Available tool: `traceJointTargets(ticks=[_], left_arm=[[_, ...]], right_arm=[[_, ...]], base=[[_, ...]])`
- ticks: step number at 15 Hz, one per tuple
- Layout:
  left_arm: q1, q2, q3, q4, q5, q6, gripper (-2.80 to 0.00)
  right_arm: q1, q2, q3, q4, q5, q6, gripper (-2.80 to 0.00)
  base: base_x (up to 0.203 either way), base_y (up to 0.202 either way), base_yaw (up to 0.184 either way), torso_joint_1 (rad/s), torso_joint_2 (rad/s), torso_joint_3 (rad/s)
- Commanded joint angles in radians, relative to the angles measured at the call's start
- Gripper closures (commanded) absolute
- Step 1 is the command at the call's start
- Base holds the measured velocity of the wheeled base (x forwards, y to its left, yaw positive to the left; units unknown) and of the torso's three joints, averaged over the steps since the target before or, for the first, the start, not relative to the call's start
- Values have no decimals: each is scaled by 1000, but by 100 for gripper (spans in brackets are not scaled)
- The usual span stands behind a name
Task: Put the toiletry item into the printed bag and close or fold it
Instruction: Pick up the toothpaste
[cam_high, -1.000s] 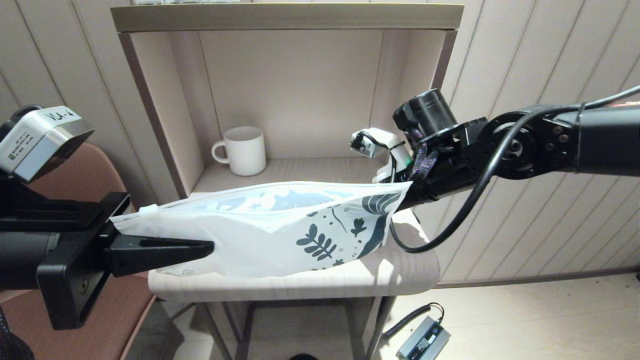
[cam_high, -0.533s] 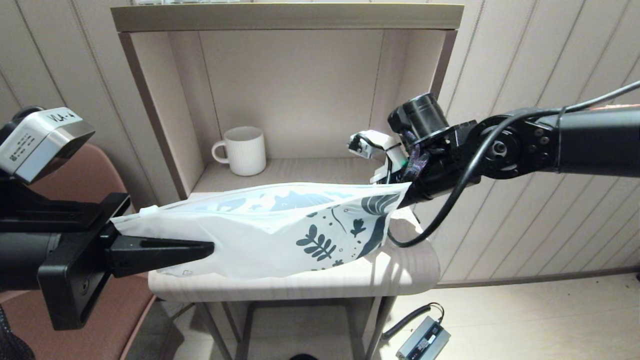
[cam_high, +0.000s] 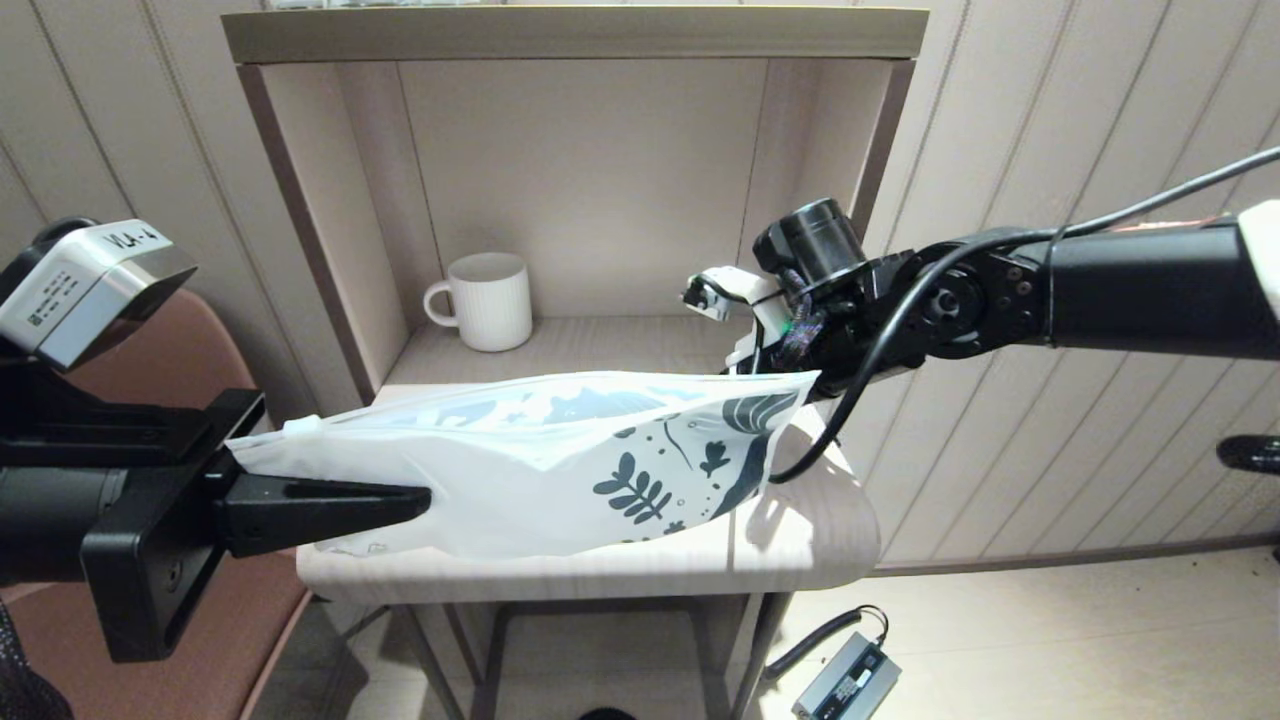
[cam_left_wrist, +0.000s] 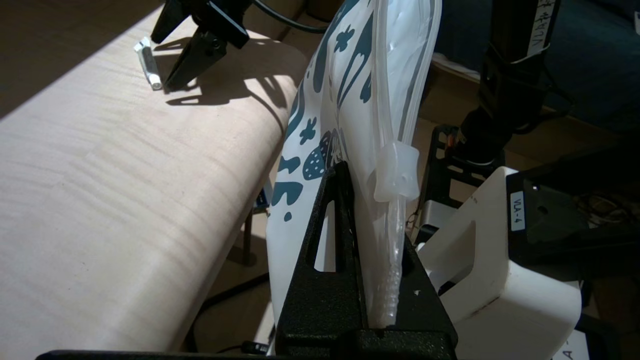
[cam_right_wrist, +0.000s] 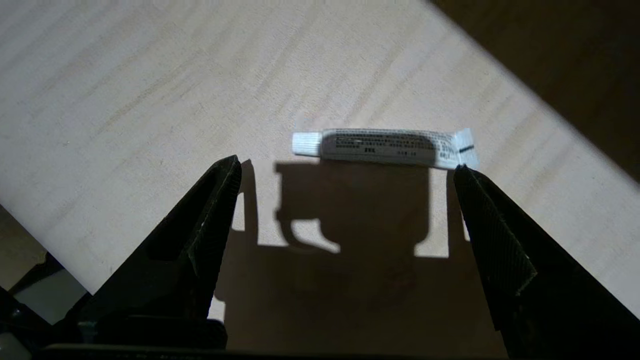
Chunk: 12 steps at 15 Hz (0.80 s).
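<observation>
The printed bag (cam_high: 560, 460) is a frosted white pouch with teal leaf prints. It stands on edge over the table front, and my left gripper (cam_high: 422, 494) is shut on its zip end near the slider (cam_left_wrist: 397, 170). The toiletry item (cam_right_wrist: 385, 147) is a small white tube with a ribbed cap, lying flat on the table. In the head view the bag (cam_left_wrist: 350, 100) hides it. My right gripper (cam_right_wrist: 347, 165) hovers open just above the tube (cam_left_wrist: 148, 62), one finger tip at each end, touching nothing.
A white ribbed mug (cam_high: 490, 300) stands at the back left inside the open shelf hutch (cam_high: 570, 35). The light wooden table (cam_high: 800, 540) has a rounded front right corner. A brown chair (cam_high: 200, 650) is at the left, and a power brick (cam_high: 848, 680) lies on the floor.
My right arm has swung left and slightly lower behind the bag's printed end. The left gripper and the bag have barely moved.
</observation>
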Motion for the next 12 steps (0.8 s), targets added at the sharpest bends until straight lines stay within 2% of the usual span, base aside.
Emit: traceJointTargets(ticks=[1, 12], left_arm=[[0, 3, 0, -1, -7, 1, 0], [0, 15, 2, -1, -7, 1, 0]], right_arm=[[-2, 26, -23, 4, -2, -2, -280], [9, 67, -69, 10, -11, -1, -280]], base=[[0, 0, 0, 0, 0, 0], [0, 0, 0, 0, 0, 0]])
